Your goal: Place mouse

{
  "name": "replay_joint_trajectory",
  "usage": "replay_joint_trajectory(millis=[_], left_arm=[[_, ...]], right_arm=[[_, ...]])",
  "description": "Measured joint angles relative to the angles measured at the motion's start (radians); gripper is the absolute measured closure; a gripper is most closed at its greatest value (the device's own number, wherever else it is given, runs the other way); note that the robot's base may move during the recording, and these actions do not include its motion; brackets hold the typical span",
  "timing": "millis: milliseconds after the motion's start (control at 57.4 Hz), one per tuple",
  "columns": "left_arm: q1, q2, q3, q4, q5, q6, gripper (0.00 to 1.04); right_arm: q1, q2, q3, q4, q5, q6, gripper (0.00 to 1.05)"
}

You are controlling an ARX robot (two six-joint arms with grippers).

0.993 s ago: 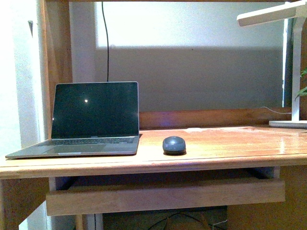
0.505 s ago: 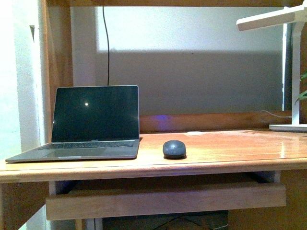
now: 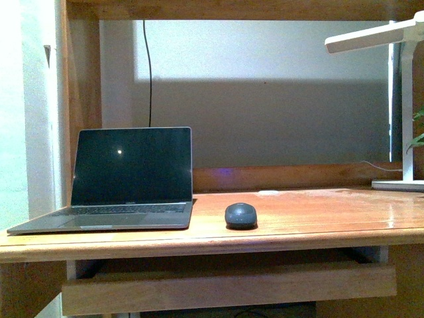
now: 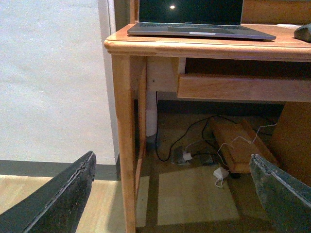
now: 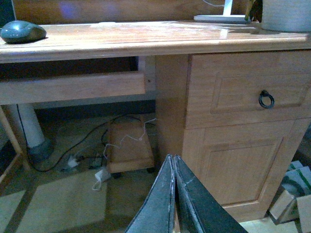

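The dark grey mouse (image 3: 240, 215) lies on the wooden desk (image 3: 311, 218), just right of the open laptop (image 3: 126, 179). It also shows in the right wrist view (image 5: 22, 31) and at the edge of the left wrist view (image 4: 303, 32). No arm shows in the front view. My left gripper (image 4: 175, 194) is open and empty, low in front of the desk's left leg. My right gripper (image 5: 173, 167) is shut and empty, low in front of the desk's drawer cabinet. Both are well below and away from the mouse.
A white desk lamp (image 3: 391, 40) stands at the desk's right end. A pull-out shelf (image 3: 225, 281) sits under the desktop. Cables and a wooden box (image 5: 129, 148) lie on the floor under the desk. A cabinet with a ring-pull drawer (image 5: 266, 99) is at the right.
The front view has shifted upward in the scene, so desk, laptop and mouse sit lower in frame. The mouse stays in the same spot on the desk.
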State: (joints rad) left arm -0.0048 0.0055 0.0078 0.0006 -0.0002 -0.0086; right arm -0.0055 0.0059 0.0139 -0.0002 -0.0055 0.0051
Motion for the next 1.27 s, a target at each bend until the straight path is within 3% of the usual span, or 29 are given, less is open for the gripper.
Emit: replay_joint_trajectory(millis=[401, 540, 906, 1271], left_arm=[[0.0, 0.0, 0.0, 0.0, 0.0, 0.0, 0.08], [0.0, 0.0, 0.0, 0.0, 0.0, 0.0, 0.08], [0.0, 0.0, 0.0, 0.0, 0.0, 0.0, 0.08], [0.0, 0.0, 0.0, 0.0, 0.0, 0.0, 0.08]], right_arm=[[0.002, 0.0, 0.0, 0.0, 0.002, -0.002, 1.0], [0.002, 0.0, 0.0, 0.0, 0.002, -0.002, 0.65], [0.002, 0.0, 0.0, 0.0, 0.002, -0.002, 0.06], [0.002, 0.0, 0.0, 0.0, 0.002, -0.002, 0.07]])
